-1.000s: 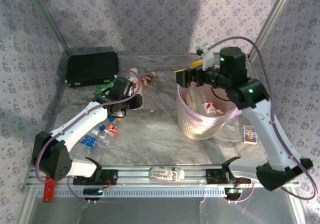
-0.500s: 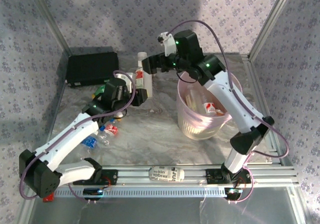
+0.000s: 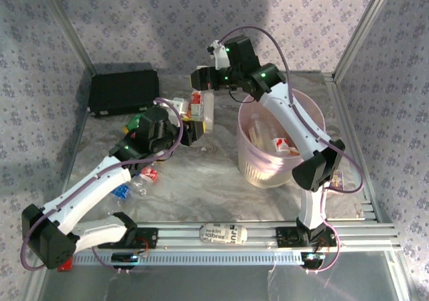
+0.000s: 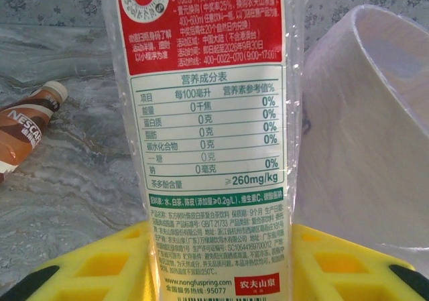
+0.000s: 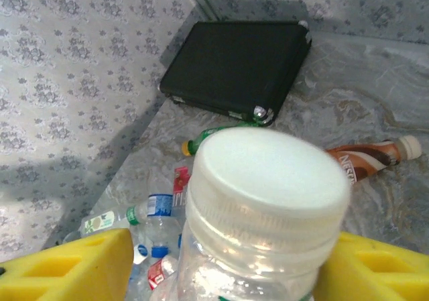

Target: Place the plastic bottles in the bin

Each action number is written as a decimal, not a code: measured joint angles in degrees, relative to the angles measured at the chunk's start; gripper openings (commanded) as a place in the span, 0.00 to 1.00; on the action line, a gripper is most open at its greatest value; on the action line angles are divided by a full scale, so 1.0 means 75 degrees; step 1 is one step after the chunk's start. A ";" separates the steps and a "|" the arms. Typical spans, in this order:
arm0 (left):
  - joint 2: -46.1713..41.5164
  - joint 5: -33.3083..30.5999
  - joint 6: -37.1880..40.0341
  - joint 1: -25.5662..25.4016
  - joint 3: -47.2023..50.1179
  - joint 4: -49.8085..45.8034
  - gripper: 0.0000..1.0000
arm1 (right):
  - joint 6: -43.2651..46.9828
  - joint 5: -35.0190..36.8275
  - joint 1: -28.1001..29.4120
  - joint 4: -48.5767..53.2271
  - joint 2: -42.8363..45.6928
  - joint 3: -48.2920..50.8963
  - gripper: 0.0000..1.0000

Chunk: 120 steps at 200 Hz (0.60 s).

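A clear plastic bottle (image 3: 200, 111) with a red and white label (image 4: 208, 113) and a white cap (image 5: 268, 173) stands upright in the air left of the bin (image 3: 314, 115). My left gripper (image 3: 192, 132) is shut on its lower part, the yellow fingers (image 4: 100, 264) pressing both sides. My right gripper (image 3: 200, 85) reaches over its top and is open around the neck; the left pad (image 5: 74, 264) stands off the plastic. Several bottles (image 3: 134, 179) lie on the table at the left, and some (image 3: 275, 143) lie inside the bin.
A flat black case (image 3: 124, 90) lies at the back left. A green bottle (image 5: 214, 135) lies in front of it and a brown bottle (image 5: 375, 157) to its right. A printed strip (image 3: 223, 234) sits on the front rail. The bin's pale wall (image 4: 375, 127) rises close to the held bottle.
My right arm swung left from above the bin to the top of the held bottle, and its jaws have narrowed. My left gripper raised the bottle a little and tightened on it.
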State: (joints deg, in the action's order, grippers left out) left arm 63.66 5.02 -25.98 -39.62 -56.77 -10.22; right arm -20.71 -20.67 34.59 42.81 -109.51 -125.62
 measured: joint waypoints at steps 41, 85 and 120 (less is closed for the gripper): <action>0.0009 0.0017 0.0000 -0.0020 0.0000 0.0055 0.41 | -0.0067 -0.0172 -0.0105 0.0050 0.0000 0.0000 0.42; -0.0023 -0.0017 0.0032 -0.0044 0.0012 0.0052 0.91 | 0.0055 -0.0169 -0.0131 0.0047 0.0003 -0.0032 0.36; -0.0484 -0.0254 -0.0023 -0.0038 0.0353 -0.0047 0.94 | 0.0280 -0.0032 -0.0379 0.0256 0.0134 -0.0315 0.36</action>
State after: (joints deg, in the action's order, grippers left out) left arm 60.03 3.11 -26.15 -39.90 -54.13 -10.57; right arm -18.61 -20.91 31.75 44.73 -108.51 -127.98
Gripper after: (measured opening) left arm 0.936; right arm 0.398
